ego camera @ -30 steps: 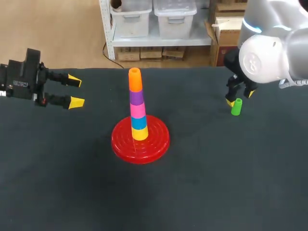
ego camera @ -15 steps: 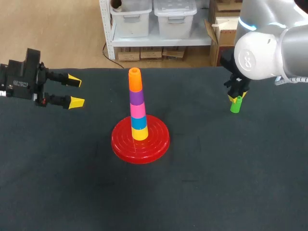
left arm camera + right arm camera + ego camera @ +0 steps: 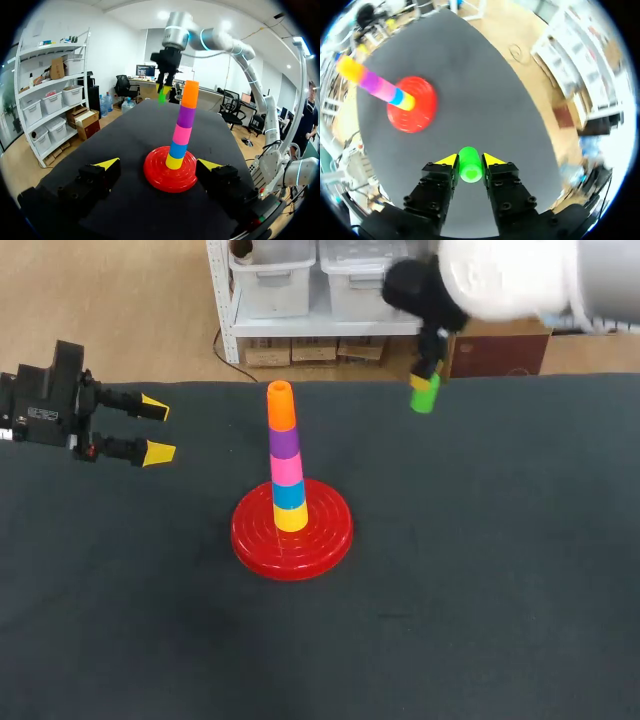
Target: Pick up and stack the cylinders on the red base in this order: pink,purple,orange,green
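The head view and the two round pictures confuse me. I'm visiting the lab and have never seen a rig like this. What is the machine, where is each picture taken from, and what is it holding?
This is a robot with two arms, each ending in a two-fingered gripper with yellow tips. The head view looks down on the dark table from above and behind. Each round picture comes from a camera on one arm's wrist, looking out along its fingers. On the table stands a red base carrying a stack of coloured cylinders, with the orange cylinder on top. The left gripper is open and empty, off to one side of the stack. The right gripper is shut on a green cylinder, held up off the table.
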Robot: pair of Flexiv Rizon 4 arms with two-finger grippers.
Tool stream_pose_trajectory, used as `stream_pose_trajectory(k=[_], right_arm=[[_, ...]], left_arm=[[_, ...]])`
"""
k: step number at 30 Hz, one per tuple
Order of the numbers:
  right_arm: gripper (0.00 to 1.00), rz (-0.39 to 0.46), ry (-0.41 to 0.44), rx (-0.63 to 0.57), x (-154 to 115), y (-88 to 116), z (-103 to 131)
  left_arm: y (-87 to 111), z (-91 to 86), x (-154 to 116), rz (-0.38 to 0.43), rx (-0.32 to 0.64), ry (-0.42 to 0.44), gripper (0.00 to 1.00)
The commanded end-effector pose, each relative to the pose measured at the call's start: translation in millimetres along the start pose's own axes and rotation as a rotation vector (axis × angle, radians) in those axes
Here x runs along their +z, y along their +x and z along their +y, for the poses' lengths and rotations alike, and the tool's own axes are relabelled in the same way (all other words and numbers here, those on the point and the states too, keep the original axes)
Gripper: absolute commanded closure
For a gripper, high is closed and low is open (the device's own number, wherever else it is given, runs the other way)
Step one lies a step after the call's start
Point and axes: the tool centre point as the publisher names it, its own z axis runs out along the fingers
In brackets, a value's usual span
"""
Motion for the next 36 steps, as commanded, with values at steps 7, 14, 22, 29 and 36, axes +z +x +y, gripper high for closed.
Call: stream_pose_trajectory(k=[7, 14, 22, 29, 36], right_arm=[[1.0, 0.042, -0.041, -0.757, -123.2, -80.0, 86.4], [1.0, 0.095, -0.079, -0.945, -137.2, -95.4, 126.3], [1.0, 0.142, -0.107, -1.015, -122.7, -95.5, 144.1], [1.0, 0.159, -0.117, -1.055, -112.2, -100.9, 158.3], [1.0, 0.155, -0.124, -1.081, -106.3, -109.1, 168.0]], left_arm=[[1.4, 1.4, -0.2, -0.003, 0.003, 0.003, 0.0], [1.4, 1.4, -0.2, -0.003, 0.003, 0.003, 0.0], [1.4, 1.4, -0.2, -0.003, 0.003, 0.003, 0.0], [1.4, 1.4, -0.2, -0.003, 0.003, 0.003, 0.0], [1.4, 1.4, -0.2, -0.003, 0.003, 0.003, 0.0]])
